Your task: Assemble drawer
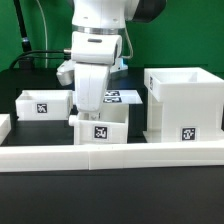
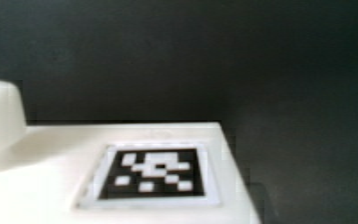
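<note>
Low white wall (image 1: 110, 157) up front, middle tray (image 1: 101, 129) just behind it, under my claw (image 1: 90, 105). Can't tell if it's spread or pinching. The other tray (image 1: 42, 103) sits at the exterior view's left, housing (image 1: 183, 105) at its right.

The tall, open-topped white housing (image 1: 183, 100) stands upright on the exterior view's right; the left tray (image 1: 43, 104) sits well apart, the middle tray (image 1: 100, 130) between them, nearer.

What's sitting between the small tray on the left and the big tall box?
In the exterior view, the second small tray sits between the left tray and the housing, with the tool down close by it.
</note>
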`<action>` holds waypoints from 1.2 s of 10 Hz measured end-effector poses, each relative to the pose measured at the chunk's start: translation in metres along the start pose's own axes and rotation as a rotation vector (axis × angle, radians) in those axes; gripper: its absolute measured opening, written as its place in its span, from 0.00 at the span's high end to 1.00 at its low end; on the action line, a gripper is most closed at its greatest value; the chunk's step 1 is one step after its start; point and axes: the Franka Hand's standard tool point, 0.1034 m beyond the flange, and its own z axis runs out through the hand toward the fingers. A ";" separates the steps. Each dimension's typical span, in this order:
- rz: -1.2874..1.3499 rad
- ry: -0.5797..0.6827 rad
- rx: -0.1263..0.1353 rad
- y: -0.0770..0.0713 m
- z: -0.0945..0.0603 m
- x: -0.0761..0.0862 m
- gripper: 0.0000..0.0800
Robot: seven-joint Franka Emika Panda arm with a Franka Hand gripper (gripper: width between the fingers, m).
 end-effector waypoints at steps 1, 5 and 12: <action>-0.006 0.004 -0.004 -0.001 0.001 0.005 0.95; -0.005 0.018 -0.059 0.001 0.001 0.013 0.95; -0.023 0.023 -0.055 0.005 0.001 0.026 0.95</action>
